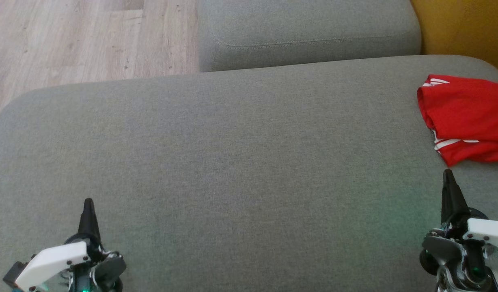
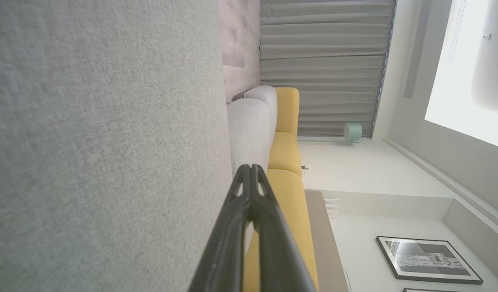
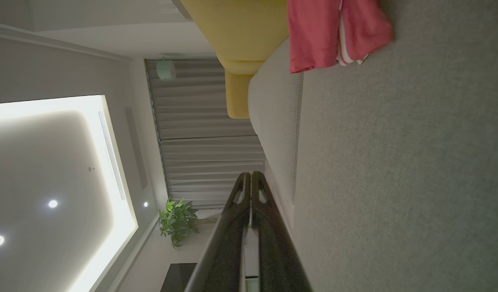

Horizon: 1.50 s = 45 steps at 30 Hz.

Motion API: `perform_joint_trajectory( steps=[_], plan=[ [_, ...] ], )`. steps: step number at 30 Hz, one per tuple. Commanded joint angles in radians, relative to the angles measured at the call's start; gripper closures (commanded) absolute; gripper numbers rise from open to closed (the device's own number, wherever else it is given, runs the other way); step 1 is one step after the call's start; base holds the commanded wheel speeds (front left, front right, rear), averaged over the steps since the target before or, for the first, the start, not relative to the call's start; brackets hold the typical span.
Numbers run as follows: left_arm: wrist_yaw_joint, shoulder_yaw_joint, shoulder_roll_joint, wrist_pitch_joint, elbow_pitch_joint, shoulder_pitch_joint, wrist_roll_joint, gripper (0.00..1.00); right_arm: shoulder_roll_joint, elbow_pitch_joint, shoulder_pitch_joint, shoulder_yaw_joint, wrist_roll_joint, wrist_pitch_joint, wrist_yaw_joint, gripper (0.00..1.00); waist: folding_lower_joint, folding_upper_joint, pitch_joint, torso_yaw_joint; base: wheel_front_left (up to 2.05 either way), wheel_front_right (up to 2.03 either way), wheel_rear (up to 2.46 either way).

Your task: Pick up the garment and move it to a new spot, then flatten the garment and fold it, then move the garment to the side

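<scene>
On the grey seat cushion (image 1: 232, 162), toward its far right corner, the red garment (image 1: 468, 117) lies in folded layers. White stripes show at two of its edges, and its right part runs past the head view's edge.

The left gripper (image 1: 88, 207) is over the cushion's near left part, fingers pressed tip to tip, holding nothing. The right gripper (image 1: 448, 178) is over the cushion's near right part, near the garment's near edge but apart from it, fingers likewise closed together and empty.

Beyond the cushion's far edge are a second grey cushion (image 1: 305, 32), wood floor (image 1: 70, 36) and yellow upholstery (image 1: 464, 28).
</scene>
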Motion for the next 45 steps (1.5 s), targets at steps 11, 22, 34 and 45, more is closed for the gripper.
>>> perform_joint_trajectory(
  steps=[11,22,34,45],
  plan=[
    [-0.007,0.042,0.004,0.007,-0.028,-0.051,0.016,1.00,-0.004,-0.031,-0.049,0.020,-0.003,0.007,-0.001,1.00,0.0000,0.0000,0.000,0.000,0.00,0.00,0.00],
    [-0.007,0.042,0.004,0.007,-0.028,-0.051,0.016,1.00,-0.004,-0.031,-0.049,0.020,-0.004,0.007,-0.001,1.00,0.0000,0.0000,0.000,0.000,0.00,0.00,0.00],
    [-0.007,0.043,0.004,0.008,-0.028,-0.051,0.017,1.00,-0.004,-0.031,-0.049,0.020,-0.004,0.007,-0.001,1.00,0.0000,0.0000,0.000,0.000,0.00,0.00,0.00],
    [-0.007,0.043,0.003,0.008,-0.028,-0.051,0.017,1.00,-0.003,-0.031,-0.049,0.019,-0.004,0.007,-0.001,1.00,0.0000,0.0000,0.000,0.000,0.00,0.00,0.00]
  ],
)
